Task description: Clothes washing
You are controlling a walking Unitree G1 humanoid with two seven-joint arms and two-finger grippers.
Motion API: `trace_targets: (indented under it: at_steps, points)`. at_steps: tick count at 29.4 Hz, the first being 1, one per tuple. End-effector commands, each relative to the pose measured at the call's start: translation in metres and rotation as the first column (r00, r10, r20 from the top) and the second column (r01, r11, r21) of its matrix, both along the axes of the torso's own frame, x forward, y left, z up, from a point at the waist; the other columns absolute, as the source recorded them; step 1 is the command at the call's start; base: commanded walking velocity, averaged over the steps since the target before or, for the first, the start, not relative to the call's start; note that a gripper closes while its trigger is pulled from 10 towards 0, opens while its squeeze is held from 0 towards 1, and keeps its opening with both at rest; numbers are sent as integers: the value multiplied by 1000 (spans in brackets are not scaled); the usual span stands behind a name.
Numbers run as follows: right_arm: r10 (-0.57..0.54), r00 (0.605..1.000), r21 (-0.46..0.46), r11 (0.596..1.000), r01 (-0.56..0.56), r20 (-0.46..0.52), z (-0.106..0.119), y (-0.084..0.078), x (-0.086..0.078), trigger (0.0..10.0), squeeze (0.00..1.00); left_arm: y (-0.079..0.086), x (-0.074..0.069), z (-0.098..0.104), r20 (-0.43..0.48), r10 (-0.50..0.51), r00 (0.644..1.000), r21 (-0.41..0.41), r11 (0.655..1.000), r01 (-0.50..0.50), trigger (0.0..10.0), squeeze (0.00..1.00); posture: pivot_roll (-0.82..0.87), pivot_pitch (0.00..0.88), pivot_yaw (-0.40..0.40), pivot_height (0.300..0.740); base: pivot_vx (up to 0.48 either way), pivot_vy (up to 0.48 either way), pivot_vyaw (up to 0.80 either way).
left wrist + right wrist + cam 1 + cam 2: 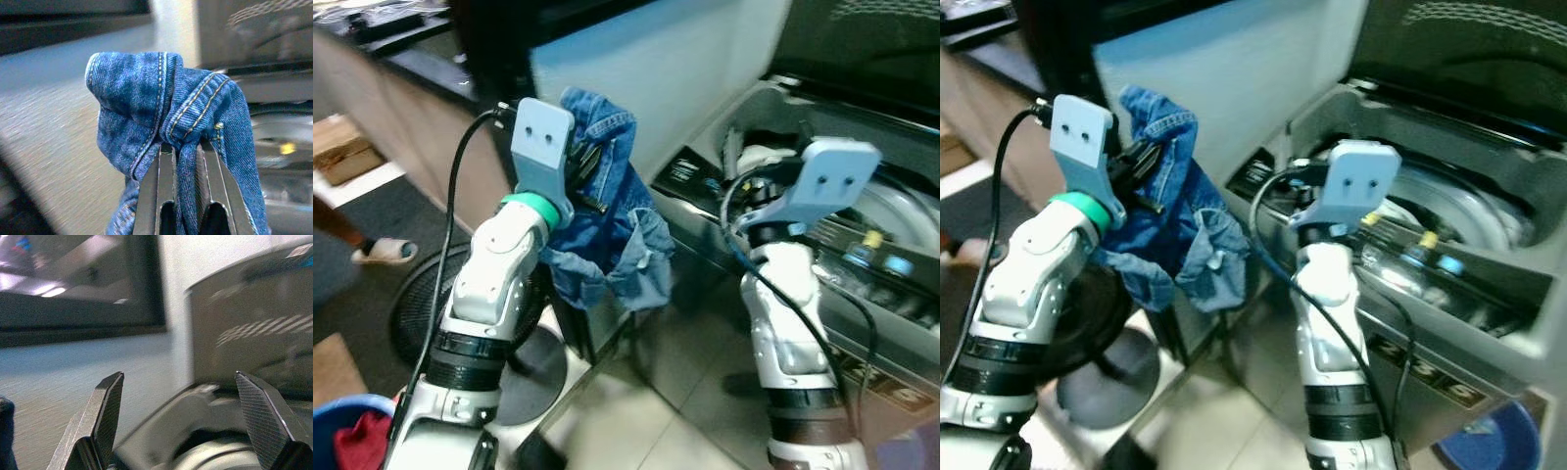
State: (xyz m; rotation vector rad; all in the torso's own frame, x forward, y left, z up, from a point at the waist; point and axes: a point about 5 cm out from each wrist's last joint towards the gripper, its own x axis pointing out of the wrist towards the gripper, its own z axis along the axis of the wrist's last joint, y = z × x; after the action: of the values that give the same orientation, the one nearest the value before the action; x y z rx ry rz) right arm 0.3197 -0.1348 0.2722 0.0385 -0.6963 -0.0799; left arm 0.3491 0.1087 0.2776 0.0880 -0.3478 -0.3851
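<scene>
Two black fingers of your left gripper (pixel 185 161) are pinched tight on a fold of blue denim garment (pixel 607 220), with a stitched seam bunched over the fingertips and the rest of the cloth hanging down below the wrist in loose folds. That gripper is raised in front of you, just left of the open top-loading washing machine (pixel 1489 284), and the denim hangs in the air beside the machine's front corner, not over the drum. Your right gripper (pixel 181 416) is spread wide with nothing between its fingers; it is lifted at the machine's near rim, pointing toward the tub (pixel 1449 211). The machine's lid (pixel 1469 49) stands up behind the opening. A small plate (pixel 1430 377) with pale digits is on the front of the machine. On the floor to your left you have a round black fan base (pixel 431 304), a blue basket (pixel 352 431) holding something red, and, further off, a person's foot (pixel 384 252) in a light slipper.
</scene>
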Motion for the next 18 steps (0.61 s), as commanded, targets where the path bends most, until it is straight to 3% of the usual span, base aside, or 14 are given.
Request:
trace_targets:
  at_steps: [1,10,18]
  points:
    - [17,1000,3,1000,-17,7,1,6,-1,10000,0,4,-2,6,32,7,999,-12,1000,-7,10000,0,61,0,119,740,0,0,-800]
    - [52,998,-7,999,-51,42,8,12,-3,10000,0,2,-4,4,26,4,1000,-18,1000,-3,10000,0,71,0,109,740,0,0,-800]
    - [167,983,-131,979,-156,80,12,35,-10,10000,0,-3,-10,-2,33,45,998,-57,997,-43,10000,0,78,0,86,740,0,0,-800]
